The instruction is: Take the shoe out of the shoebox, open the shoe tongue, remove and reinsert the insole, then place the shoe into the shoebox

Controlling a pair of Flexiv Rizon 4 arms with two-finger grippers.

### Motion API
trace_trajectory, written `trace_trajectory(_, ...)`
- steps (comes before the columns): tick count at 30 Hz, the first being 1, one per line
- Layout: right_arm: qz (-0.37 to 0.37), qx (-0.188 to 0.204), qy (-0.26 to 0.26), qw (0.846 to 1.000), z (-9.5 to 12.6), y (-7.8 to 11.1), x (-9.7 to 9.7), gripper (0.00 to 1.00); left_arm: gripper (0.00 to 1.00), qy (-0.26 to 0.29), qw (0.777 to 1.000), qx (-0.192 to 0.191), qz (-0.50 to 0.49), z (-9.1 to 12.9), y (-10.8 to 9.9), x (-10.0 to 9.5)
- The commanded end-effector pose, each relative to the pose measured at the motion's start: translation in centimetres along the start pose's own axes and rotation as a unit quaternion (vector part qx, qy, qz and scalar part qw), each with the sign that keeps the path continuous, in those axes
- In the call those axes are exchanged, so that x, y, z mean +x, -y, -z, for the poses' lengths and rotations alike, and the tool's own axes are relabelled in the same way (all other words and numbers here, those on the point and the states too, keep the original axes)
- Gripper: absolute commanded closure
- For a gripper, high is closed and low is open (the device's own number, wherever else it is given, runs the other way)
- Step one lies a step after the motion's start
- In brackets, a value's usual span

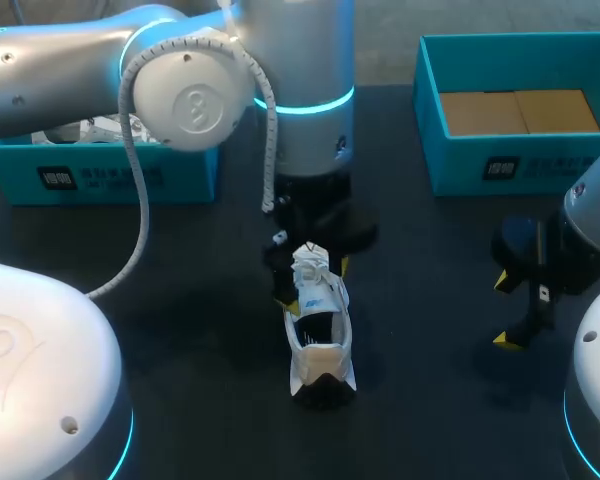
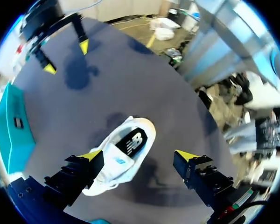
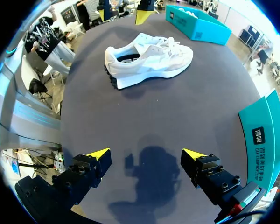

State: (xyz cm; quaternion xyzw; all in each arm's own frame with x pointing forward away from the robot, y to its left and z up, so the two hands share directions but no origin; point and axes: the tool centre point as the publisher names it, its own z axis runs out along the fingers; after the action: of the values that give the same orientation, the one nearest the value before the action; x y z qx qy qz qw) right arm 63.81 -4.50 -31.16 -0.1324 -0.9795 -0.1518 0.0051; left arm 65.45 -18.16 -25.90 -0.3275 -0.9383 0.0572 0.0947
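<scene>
Standing upright on its sole at lower centre of the head view, the shoe [image 1: 320, 335] is on the worktop [image 1: 180, 300], outside the shoebox [image 1: 430, 150] at upper right. The left hand [image 2: 139, 155] hangs released over it, grasping nothing. The right hand [image 3: 147, 153] is likewise released, well apart. Judged step: opening the tongue. Pinch the tongue alone, clear of the laces, and have the right hand steady the heel. The left wrist view looks into the opening, showing a dark lining. Only the right wrist view gives the side profile.
</scene>
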Motion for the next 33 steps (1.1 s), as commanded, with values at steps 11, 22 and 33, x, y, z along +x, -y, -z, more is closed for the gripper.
trace_trajectory(11,0.0,-0.001,0.002,1.0,-0.1,0.1,0.1,0.0,0.0,0.02,0.958,-0.034,0.283,-2.0,2.1,0.0)
trace_trajectory(22,0.0,-0.001,0.002,1.0,-0.1,0.1,0.1,0.0,0.0,0.038,0.928,-0.009,0.369,-4.8,3.6,1.4)
trace_trajectory(33,0.0,-0.001,0.002,1.0,-0.1,0.1,0.1,0.0,0.0,0.048,0.918,-0.016,0.394,-7.3,3.4,2.2)
